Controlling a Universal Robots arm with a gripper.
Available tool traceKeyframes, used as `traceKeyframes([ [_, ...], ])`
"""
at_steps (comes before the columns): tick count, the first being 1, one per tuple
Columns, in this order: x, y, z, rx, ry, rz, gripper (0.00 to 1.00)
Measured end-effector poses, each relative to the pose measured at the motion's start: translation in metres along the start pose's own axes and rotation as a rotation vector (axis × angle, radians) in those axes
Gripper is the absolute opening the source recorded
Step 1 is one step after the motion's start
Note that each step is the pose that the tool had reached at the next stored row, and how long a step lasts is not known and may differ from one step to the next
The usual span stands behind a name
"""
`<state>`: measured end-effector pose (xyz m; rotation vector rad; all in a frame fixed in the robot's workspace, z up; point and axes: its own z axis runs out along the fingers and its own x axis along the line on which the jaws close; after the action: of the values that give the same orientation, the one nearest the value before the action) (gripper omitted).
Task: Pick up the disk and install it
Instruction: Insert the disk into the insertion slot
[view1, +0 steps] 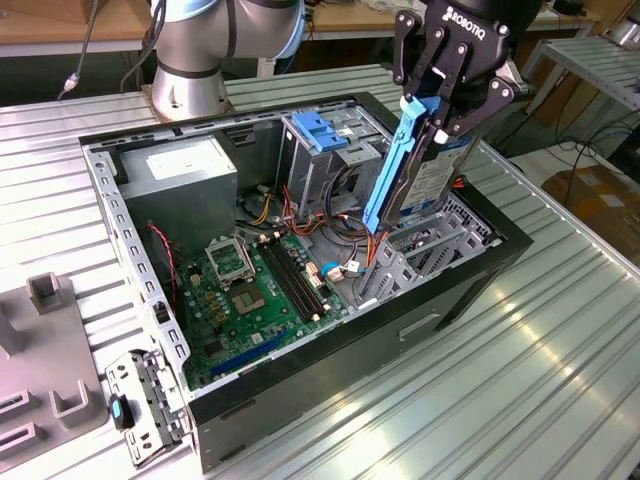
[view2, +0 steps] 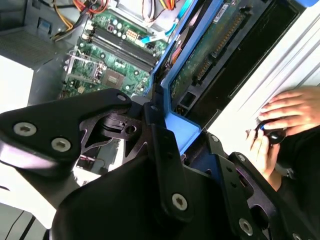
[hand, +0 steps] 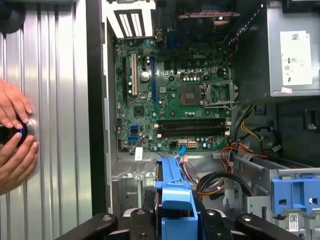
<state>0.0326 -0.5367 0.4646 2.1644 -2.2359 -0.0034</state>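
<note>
I have the claw (view1: 438, 118) clamped shut on the disk (view1: 430, 178), upper right of the exterior view, held tilted just above the grey bay (view1: 428, 256) of the open computer case (view1: 300, 385). Pickup looks done to me; the disk is not yet seated.

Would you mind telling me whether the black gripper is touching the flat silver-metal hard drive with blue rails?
Touching. In the exterior view the gripper clamps the hard drive at its upper end, holding it tilted.
</note>
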Motion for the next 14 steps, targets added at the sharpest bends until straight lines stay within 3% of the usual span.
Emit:
traceKeyframes([
  [6,0.0003,-0.0062,0.0017,0.0,-0.0001,0.0,0.37],
  [14,0.0004,-0.007,0.0021,0.0,-0.0001,0.0,0.37],
])
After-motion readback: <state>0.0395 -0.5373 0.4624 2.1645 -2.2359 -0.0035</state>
